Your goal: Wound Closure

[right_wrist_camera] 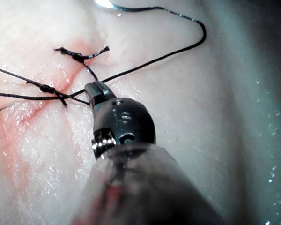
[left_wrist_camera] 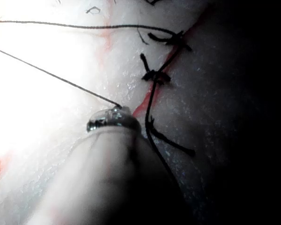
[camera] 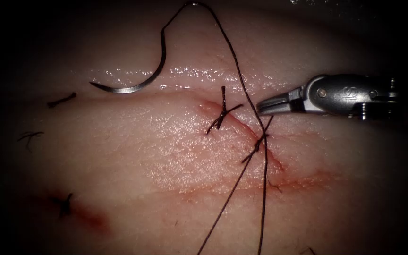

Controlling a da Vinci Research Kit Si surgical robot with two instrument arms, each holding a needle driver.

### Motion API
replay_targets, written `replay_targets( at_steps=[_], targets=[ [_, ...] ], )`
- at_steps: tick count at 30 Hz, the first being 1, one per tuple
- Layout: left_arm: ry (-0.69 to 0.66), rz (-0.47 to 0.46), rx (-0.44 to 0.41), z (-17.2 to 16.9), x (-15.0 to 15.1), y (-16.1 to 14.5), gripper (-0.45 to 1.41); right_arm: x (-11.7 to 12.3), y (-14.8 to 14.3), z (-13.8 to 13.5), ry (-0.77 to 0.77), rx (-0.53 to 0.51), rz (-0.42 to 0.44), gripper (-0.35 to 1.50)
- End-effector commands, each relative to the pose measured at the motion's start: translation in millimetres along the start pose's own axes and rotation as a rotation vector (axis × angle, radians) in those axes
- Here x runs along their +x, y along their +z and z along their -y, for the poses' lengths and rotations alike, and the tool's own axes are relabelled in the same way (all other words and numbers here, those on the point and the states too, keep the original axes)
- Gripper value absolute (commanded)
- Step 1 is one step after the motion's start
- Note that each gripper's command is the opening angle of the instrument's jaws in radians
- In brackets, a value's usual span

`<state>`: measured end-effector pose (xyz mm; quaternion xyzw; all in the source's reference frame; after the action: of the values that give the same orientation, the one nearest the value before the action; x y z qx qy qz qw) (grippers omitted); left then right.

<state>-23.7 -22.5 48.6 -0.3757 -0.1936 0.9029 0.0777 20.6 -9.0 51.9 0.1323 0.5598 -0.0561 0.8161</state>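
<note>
The curved needle (camera: 135, 78) lies free on the tissue (camera: 142, 156), left of the cut (camera: 279, 165), held by neither tool. Its thread (camera: 234, 61) arcs up and runs down to a knot (camera: 260, 140) on the cut. From the knot two strands lead off downward. A tied stitch (camera: 222, 115) with short ends sits just above. My right tool (camera: 260, 107) comes in from the right, jaws slightly open and holding nothing, its tip right beside the thread (right_wrist_camera: 145, 63). In the left wrist view a taut thread (left_wrist_camera: 61, 77) ends at my left tool (left_wrist_camera: 113, 118), which is shut on it.
Short cut ends of thread (camera: 62, 99) lie on the tissue at far left, with another (camera: 30, 137) below. A third dark end (camera: 65, 204) sits by a smear of red fluid (camera: 93, 217). Red fluid tints the cut line (camera: 308, 179).
</note>
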Motion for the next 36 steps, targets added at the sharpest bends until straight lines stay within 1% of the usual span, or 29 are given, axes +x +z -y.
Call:
replay_targets(
  at_steps=[1,6,7,8,12,13,14,15,16,18,19,20,21,22,23,24,25,27,28,30,31,32,34,35,36],
  targets=[
    [-0.022,-0.010,0.018,0.8,0.7,0.0,-0.45,1.3,1.2,1.1,0.002,-0.014,-0.038,-0.35],
    [0.011,-0.026,0.068,3.9,3.6,-2.1,-0.45,4.3,1.4,2.4,0.000,-0.040,-0.084,-0.35],
    [0.014,-0.031,0.074,4.4,4.2,-2.4,-0.45,4.9,1.5,2.5,0.000,-0.046,-0.092,-0.35],
    [0.029,-0.042,0.087,5.5,5.4,-3.0,-0.45,6.2,1.7,2.5,0.003,-0.062,-0.111,-0.35],
    [0.061,-0.042,0.103,6.9,7.6,-3.9,-0.45,8.4,2.1,2.5,0.026,-0.074,-0.125,-0.35],
    [0.072,-0.052,0.110,7.6,8.7,-4.6,-0.45,9.2,2.4,2.4,0.046,-0.118,-0.114,-0.35],
    [0.079,-0.066,0.122,8.1,9.7,-5.3,-0.45,9.7,2.7,2.1,0.067,-0.185,-0.105,-0.35],
    [0.091,-0.065,0.130,8.6,10.3,-6.0,-0.45,9.9,2.7,2.0,0.094,-0.226,-0.096,-0.01],
    [0.094,-0.065,0.136,8.9,10.6,-6.5,-0.45,10.0,2.7,1.8,0.073,-0.223,-0.091,0.22],
    [0.094,-0.068,0.142,9.4,11.0,-7.1,-0.45,10.1,2.5,1.6,0.057,-0.233,-0.079,0.99],
    [0.095,-0.067,0.146,9.6,11.0,-7.4,-0.45,10.1,2.4,1.6,0.057,-0.242,-0.071,1.18],
    [0.101,-0.063,0.149,9.9,11.1,-7.7,-0.45,10.1,2.3,1.6,0.052,-0.252,-0.060,1.31],
    [0.103,-0.056,0.158,10.3,11.1,-8.2,-0.45,10.0,2.0,1.7,0.051,-0.256,-0.054,1.36],
    [0.101,-0.053,0.162,10.6,11.0,-8.5,-0.45,9.7,1.4,2.0,0.043,-0.236,-0.084,1.30],
    [0.098,-0.051,0.163,10.8,10.9,-8.6,-0.45,9.5,1.1,2.2,0.041,-0.251,-0.101,1.30],
    [0.104,-0.044,0.169,11.0,10.6,-8.9,-0.45,9.2,0.4,2.8,0.070,-0.278,-0.155,1.35],
    [0.109,-0.030,0.181,11.4,10.2,-9.2,-0.45,9.0,0.0,3.3,0.106,-0.283,-0.183,1.43],
    [0.117,-0.014,0.196,11.9,9.9,-9.5,-0.45,8.9,-0.4,3.9,0.184,-0.309,-0.206,1.45],
    [0.122,-0.003,0.205,12.2,9.8,-9.7,-0.45,9.0,-0.5,4.2,0.222,-0.322,-0.216,1.41],
    [0.122,0.009,0.212,12.9,9.7,-10.2,-0.45,9.2,-0.6,4.7,0.257,-0.348,-0.226,1.08],
    [0.144,0.023,0.218,13.7,9.8,-10.9,-0.45,9.6,-0.4,5.2,0.273,-0.401,-0.200,0.83],
    [0.150,0.032,0.223,14.1,9.9,-11.2,-0.45,9.8,-0.3,5.4,0.271,-0.433,-0.175,0.76],
    [0.167,0.040,0.230,14.9,10.1,-11.8,-0.45,10.3,0.1,5.7,0.255,-0.484,-0.131,0.76],
    [0.179,0.047,0.238,15.5,10.3,-12.2,-0.45,10.9,0.7,6.0,0.247,-0.531,-0.106,0.76],
    [0.193,0.069,0.258,15.9,10.4,-12.5,-0.45,11.1,0.9,6.0,0.252,-0.547,-0.102,0.76]
  ],
)
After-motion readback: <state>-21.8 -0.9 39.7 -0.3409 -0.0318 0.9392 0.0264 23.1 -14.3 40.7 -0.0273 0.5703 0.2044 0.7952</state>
